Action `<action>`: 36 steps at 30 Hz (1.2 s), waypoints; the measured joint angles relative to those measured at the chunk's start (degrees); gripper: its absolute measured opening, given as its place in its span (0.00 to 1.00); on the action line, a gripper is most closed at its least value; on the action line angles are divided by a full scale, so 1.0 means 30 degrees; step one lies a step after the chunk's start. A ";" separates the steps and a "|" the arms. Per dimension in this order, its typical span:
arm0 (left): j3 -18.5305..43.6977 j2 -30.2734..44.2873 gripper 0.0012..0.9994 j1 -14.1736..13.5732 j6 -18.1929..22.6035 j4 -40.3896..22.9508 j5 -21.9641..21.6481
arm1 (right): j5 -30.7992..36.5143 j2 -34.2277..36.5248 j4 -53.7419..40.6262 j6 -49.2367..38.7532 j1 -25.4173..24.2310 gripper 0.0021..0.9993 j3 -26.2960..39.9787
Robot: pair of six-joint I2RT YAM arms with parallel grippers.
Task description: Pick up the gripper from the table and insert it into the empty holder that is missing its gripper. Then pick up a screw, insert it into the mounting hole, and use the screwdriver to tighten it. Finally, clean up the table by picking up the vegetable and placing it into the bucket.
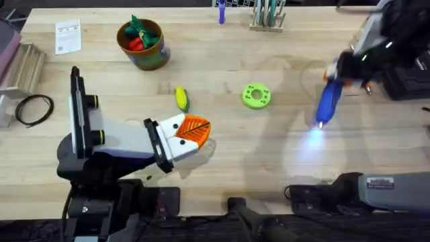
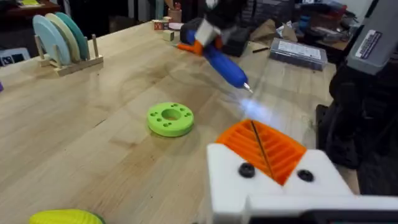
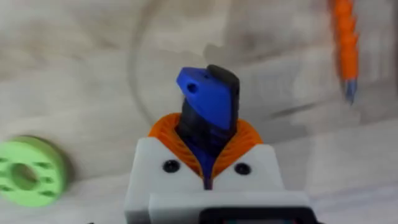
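Right gripper (image 3: 208,171): white fingers with orange ribbed pads (image 3: 163,132), pinched on the blue screwdriver (image 1: 328,101), which it carries tilted above the table (image 1: 269,154), metal bit down and its white light throwing a bright patch on the wood. Left gripper (image 1: 191,134): orange pads pressed together, a thin dark line between them in the left wrist view, nothing visibly held; it lies low, well apart from the screwdriver on its base side. Green disc (image 1: 256,95): flat, ringed with holes, between the screwdriver and the left gripper. Vegetable (image 1: 182,99): yellow corn cob, lying on the table beyond the disc from the screwdriver, near the left gripper, not yet cleared. Bucket (image 1: 142,45): olive-gold, farther off again, holding red and green toy vegetables. Orange stick (image 3: 344,43): lies just beside the screwdriver in the right wrist view. No screw can be made out. Step in hand, by judgement: putting the driver away, with the tightening done. Next move calls for carrying the driver away.
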 joint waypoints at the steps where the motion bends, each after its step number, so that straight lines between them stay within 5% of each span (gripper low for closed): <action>1: 0.0001 0.0002 0.01 0.0000 -0.0006 0.0000 0.0000 | -0.0376 -0.0513 0.0274 0.0013 0.0124 0.02 0.0423; 9: -0.0006 0.0000 0.01 0.0000 -0.0001 0.0000 0.0000 | -0.3939 -0.3243 0.2562 0.0129 0.1276 0.02 0.3037; 24: -0.0005 0.0006 0.01 0.0000 -0.0006 -0.0036 0.0007 | -1.1103 -0.5523 1.1623 0.2763 0.4699 0.02 0.3260; 36: -0.0006 0.0005 0.01 0.0000 -0.0001 -0.0036 0.0007 | -1.2995 -0.5680 1.9515 0.5374 0.8599 0.02 0.2841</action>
